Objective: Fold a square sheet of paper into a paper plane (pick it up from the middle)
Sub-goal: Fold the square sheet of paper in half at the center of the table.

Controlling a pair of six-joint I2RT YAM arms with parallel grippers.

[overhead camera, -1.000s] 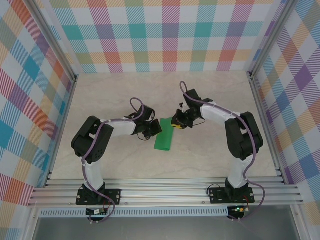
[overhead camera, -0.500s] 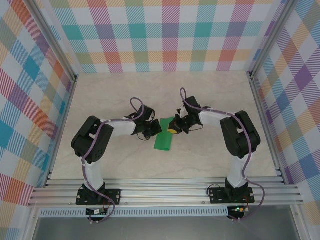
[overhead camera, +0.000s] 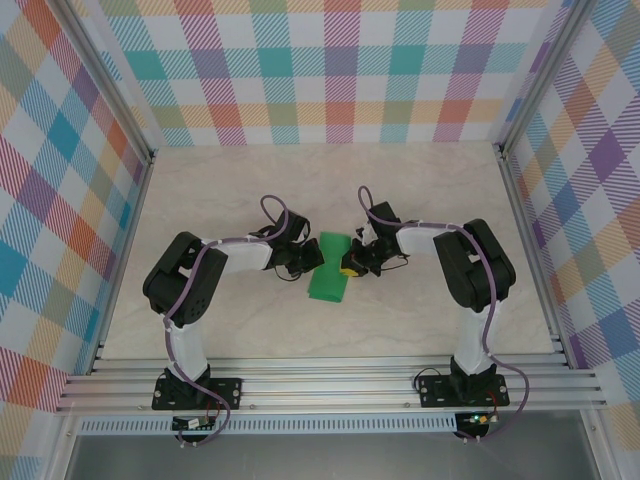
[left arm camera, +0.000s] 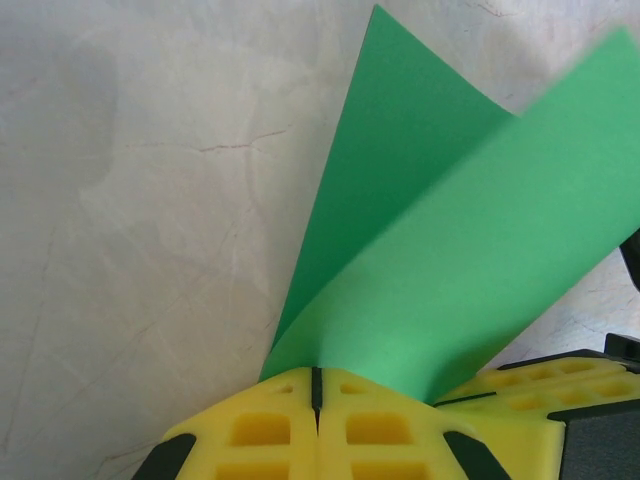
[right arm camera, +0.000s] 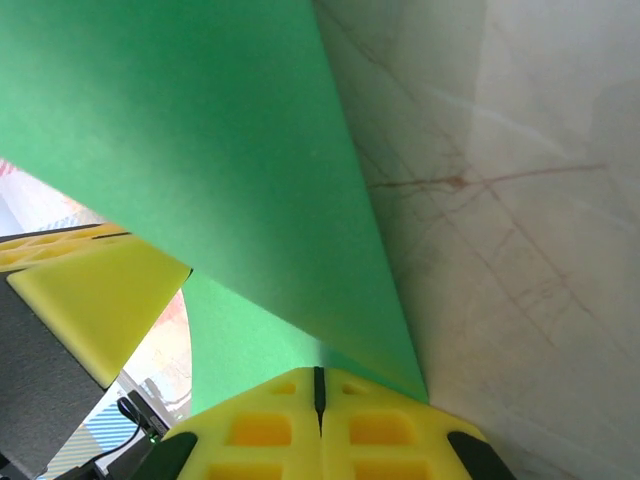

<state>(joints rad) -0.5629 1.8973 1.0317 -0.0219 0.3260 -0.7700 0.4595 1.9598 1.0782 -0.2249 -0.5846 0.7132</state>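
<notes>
sheet: the square sheet of paper (overhead camera: 328, 278), bowed double at the centre of the table (overhead camera: 200, 200), long axis near-to-far
left gripper (overhead camera: 306, 258): clenched on the sheet's left edge
right gripper (overhead camera: 350, 265): clenched on its right edge, opposite; neither arm nearer

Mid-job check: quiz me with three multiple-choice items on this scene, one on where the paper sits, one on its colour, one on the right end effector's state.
1. Where on the table is the sheet of paper?
A) far left corner
B) near the middle, between the left end effector and the right end effector
C) far right corner

2. What colour is it?
A) green
B) white
C) blue

3. How is the right end effector?
A) wide open
B) shut on nothing
C) shut on the paper

Answers: 1 B, the top view shows both arms meeting at it. 2 A, it is bright green in every view. 3 C, its wrist view shows closed fingers pinching the paper.
</notes>
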